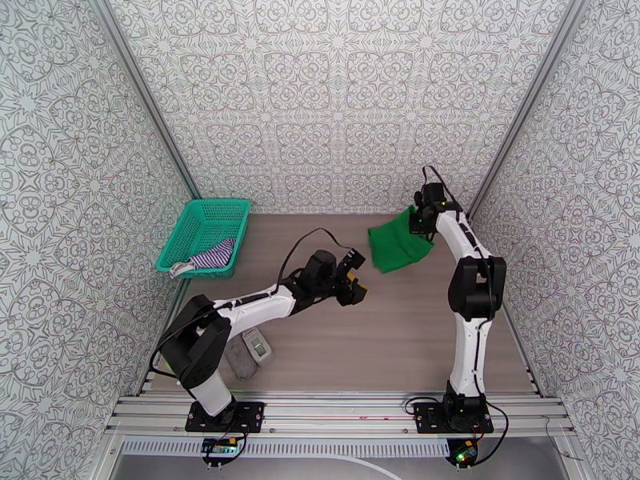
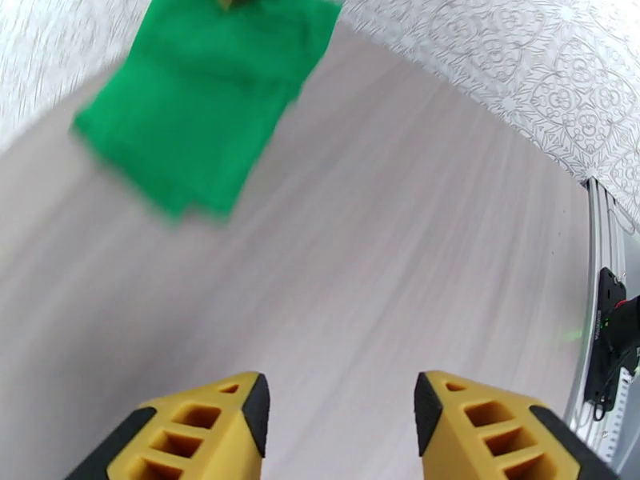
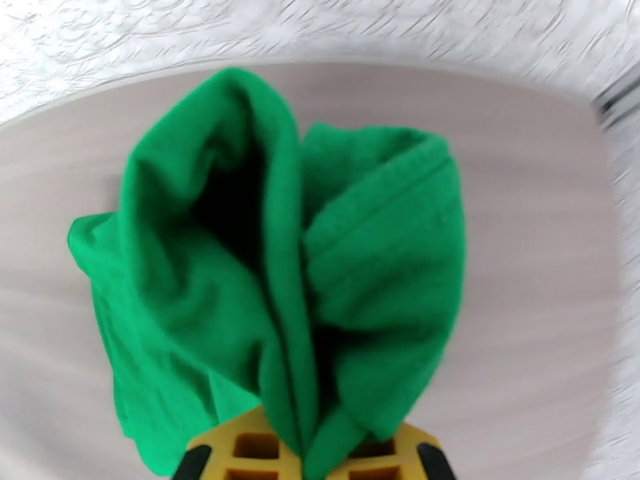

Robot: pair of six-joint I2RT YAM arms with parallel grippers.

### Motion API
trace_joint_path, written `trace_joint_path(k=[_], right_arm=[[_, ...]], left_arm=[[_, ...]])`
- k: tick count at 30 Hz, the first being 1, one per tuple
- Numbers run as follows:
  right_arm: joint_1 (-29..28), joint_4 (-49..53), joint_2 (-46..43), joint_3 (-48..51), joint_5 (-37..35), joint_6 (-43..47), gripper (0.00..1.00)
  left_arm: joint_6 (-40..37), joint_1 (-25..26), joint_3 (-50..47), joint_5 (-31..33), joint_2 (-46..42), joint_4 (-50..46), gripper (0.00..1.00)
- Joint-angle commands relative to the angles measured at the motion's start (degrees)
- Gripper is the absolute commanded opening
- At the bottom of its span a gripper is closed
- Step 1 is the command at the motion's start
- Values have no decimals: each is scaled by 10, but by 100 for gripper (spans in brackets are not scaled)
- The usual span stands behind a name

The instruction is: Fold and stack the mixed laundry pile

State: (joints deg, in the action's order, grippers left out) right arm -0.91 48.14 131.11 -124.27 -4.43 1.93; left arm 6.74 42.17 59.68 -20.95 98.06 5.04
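Right fingers [image 3: 248, 446] clamp green shirt [image 3: 368, 274] — arm stretched far; left fingers [image 1: 358, 291] parted, empty — arm low.

The green shirt [image 1: 398, 242], bright and plain, hangs bunched from the right fingers over the far right of the table [image 1: 384, 330]. The navy-and-white striped top [image 1: 212, 256] lies crumpled in the basket [image 1: 210, 205].

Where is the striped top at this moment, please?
In the top external view, the striped top lies inside the teal basket at the far-left corner of the table, well apart from the green shirt on the right.
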Motion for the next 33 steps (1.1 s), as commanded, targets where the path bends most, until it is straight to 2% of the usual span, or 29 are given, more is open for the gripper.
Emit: trace_joint_path(k=[1, 5, 15, 20, 21, 23, 25, 28, 33], right_arm=[[23, 52, 62, -88, -98, 96, 0], [56, 55, 116, -175, -117, 121, 0], [108, -57, 149, -179, -204, 167, 0], [114, -107, 187, -224, -234, 217, 0], [114, -113, 196, -234, -244, 227, 9], [113, -133, 211, -249, -274, 238, 39], [113, -157, 213, -248, -309, 242, 50], [113, -182, 201, -241, -335, 239, 56], [111, -171, 167, -223, -324, 204, 59]], left_arm=[[39, -5, -23, -1, -19, 18, 52], [51, -6, -29, 0, -22, 11, 51], [80, -24, -25, 9, -32, -11, 50], [91, -28, -22, 15, -26, -17, 50], [94, -28, -20, 14, -23, -17, 50], [98, -28, -13, 11, -15, -20, 51], [102, -28, -8, 12, -7, -21, 51], [109, -28, -5, 10, -2, -19, 51], [118, -29, -12, 21, -11, -13, 51]])
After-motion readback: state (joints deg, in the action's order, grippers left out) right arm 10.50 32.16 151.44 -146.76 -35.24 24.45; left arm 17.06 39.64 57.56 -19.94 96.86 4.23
